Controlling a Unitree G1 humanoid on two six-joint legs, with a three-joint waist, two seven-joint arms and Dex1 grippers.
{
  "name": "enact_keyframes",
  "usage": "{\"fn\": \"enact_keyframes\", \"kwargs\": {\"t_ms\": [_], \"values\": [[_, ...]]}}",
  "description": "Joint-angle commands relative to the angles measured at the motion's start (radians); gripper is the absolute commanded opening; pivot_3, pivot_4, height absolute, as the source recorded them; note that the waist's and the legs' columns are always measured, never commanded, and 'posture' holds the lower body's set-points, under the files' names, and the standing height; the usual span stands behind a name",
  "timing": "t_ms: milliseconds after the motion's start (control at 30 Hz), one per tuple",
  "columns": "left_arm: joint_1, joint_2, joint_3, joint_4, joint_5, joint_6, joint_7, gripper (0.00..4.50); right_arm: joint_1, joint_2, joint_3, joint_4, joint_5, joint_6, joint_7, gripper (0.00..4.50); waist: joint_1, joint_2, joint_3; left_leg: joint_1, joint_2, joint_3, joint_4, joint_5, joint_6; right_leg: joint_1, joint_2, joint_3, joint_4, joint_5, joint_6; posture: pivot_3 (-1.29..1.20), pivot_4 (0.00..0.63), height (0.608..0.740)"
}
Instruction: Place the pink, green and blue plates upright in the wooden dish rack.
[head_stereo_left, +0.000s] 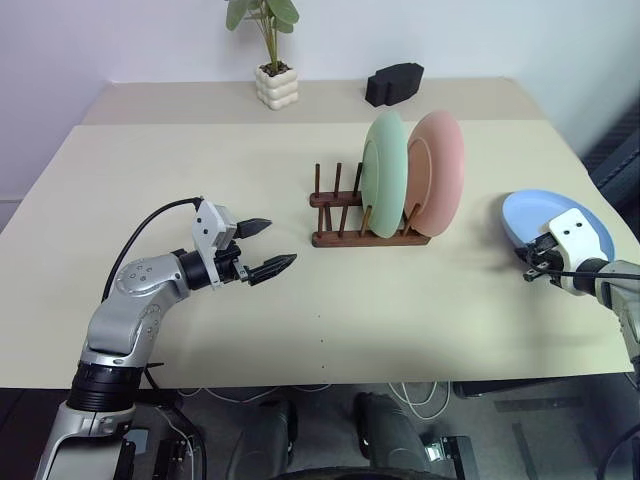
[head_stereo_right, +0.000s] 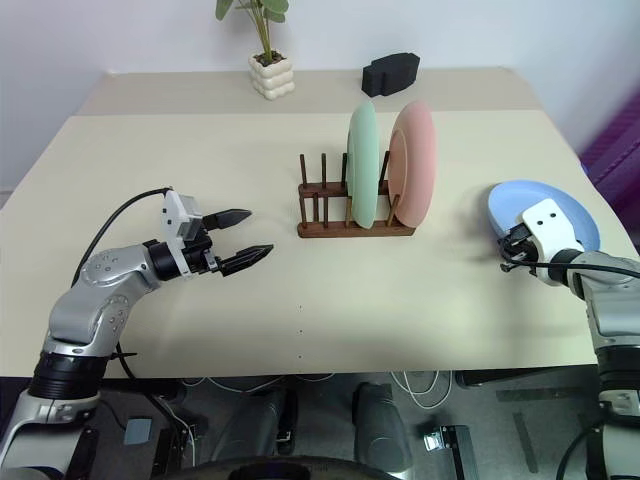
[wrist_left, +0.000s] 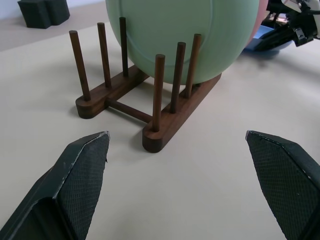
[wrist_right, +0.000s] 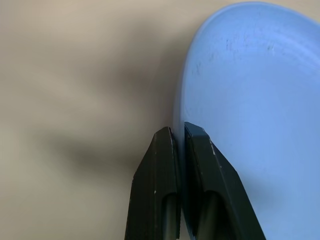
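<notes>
Head stereo pair: high, facing forward-down over table (head_stereo_left: 300, 300). Left wrist cam: low, close, facing wooden dish rack (wrist_left: 150, 100); rack shared with head views, near 12 o'clock.

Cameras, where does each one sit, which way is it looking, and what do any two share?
Left eye, right eye: on the head, looking down over the table, both arms showing.
Left wrist: looks along the open left gripper at the wooden dish rack and green plate.
Right wrist: looks along the right gripper, shut on the blue plate rim.
Shared: the left wrist and the eyes both show the pink plate.
</notes>
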Motion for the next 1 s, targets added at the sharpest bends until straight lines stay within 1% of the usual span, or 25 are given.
{"fn": "enact_keyframes", "kwargs": {"t_ms": [33, 133, 333, 433, 533, 633, 667, 767, 900, 1000], "values": [[-0.014, 0.006, 0.018, -0.011, 0.0, -0.017, -0.004, 4.5, -0.106, 0.009, -0.063, -0.034, -0.037, -0.106, -0.117, 0.04, -0.005, 0.001, 0.0, 0.0, 0.0, 0.0, 0.0, 0.0, 0.0, 0.0, 0.0, 0.0, 0.0, 0.0, 0.0, 0.0, 0.15, 0.74], [-0.019, 0.006, 0.015, -0.006, 0.002, -0.019, -0.006, 4.5, -0.224, -0.003, -0.058, -0.109, -0.075, -0.216, -0.17, 0.04, -0.011, 0.003, 0.001, 0.0, 0.0, 0.001, 0.0, 0.0, 0.0, -0.002, 0.0, 0.001, 0.001, 0.0, 0.0, 0.0, 0.15, 0.74], [-0.023, 0.003, 0.015, 0.003, 0.008, -0.025, -0.005, 4.5, -0.476, 0.057, -0.01, -0.316, -0.001, -0.22, -0.125, 0.04, -0.005, 0.003, 0.001, -0.002, 0.001, 0.0, -0.002, 0.0, 0.0, -0.006, 0.003, 0.001, 0.002, 0.001, 0.001, 0.0, 0.15, 0.74], [-0.019, -0.001, 0.014, 0.0, 0.01, -0.028, -0.001, 4.5, -0.553, 0.124, 0.017, -0.445, 0.123, -0.151, -0.061, 0.04, 0.0, 0.002, 0.001, -0.003, 0.002, -0.002, -0.003, 0.0, 0.0, -0.005, 0.003, -0.001, 0.002, 0.001, 0.001, 0.0, 0.15, 0.74], [-0.016, -0.003, 0.017, -0.001, 0.011, -0.03, 0.001, 4.5, -0.585, 0.2, 0.046, -0.581, 0.267, -0.052, -0.016, 0.04, 0.002, 0.002, 0.001, -0.003, 0.001, -0.003, -0.003, 0.0, 0.0, -0.005, 0.0, -0.002, 0.002, 0.001, 0.001, 0.0, 0.15, 0.74], [-0.013, -0.004, 0.02, -0.003, 0.013, -0.03, 0.003, 4.5, -0.602, 0.303, 0.06, -0.682, 0.448, 0.074, -0.032, 0.04, 0.0, 0.002, 0.001, -0.004, 0.0, -0.002, -0.002, 0.0, 0.0, -0.005, -0.002, -0.002, 0.001, 0.001, 0.001, 0.0, 0.15, 0.74], [-0.013, -0.004, 0.02, -0.003, 0.014, -0.031, 0.003, 4.5, -0.604, 0.323, 0.061, -0.699, 0.478, 0.099, -0.04, 0.04, 0.0, 0.002, 0.001, -0.003, 0.0, -0.002, -0.002, 0.0, 0.0, -0.005, -0.002, -0.002, 0.001, 0.001, 0.001, 0.0, 0.15, 0.74], [-0.009, -0.003, 0.025, -0.006, 0.014, -0.032, 0.006, 4.5, -0.611, 0.438, 0.058, -0.734, 0.619, 0.208, -0.132, 0.04, -0.001, 0.002, 0.001, -0.003, 0.001, -0.003, -0.003, 0.0, 0.0, -0.006, -0.002, -0.002, 0.003, 0.001, 0.001, 0.0, 0.15, 0.74], [0.004, 0.003, 0.032, -0.02, 0.011, -0.028, 0.012, 4.5, -0.609, 0.574, 0.019, -0.743, 0.818, 0.343, -0.338, 0.04, -0.002, 0.002, 0.001, -0.003, 0.001, -0.003, -0.003, 0.0, 0.0, -0.006, -0.002, -0.002, 0.004, 0.001, 0.0, 0.0, 0.15, 0.74], [0.012, 0.007, 0.037, -0.027, 0.009, -0.026, 0.016, 4.5, -0.565, 0.644, 0.017, -0.737, 0.909, 0.416, -0.48, 0.04, -0.001, 0.002, 0.0, -0.004, 0.001, -0.003, -0.003, 0.0, 0.0, -0.008, -0.003, -0.002, 0.004, 0.001, 0.0, 0.0, 0.15, 0.74]]}}
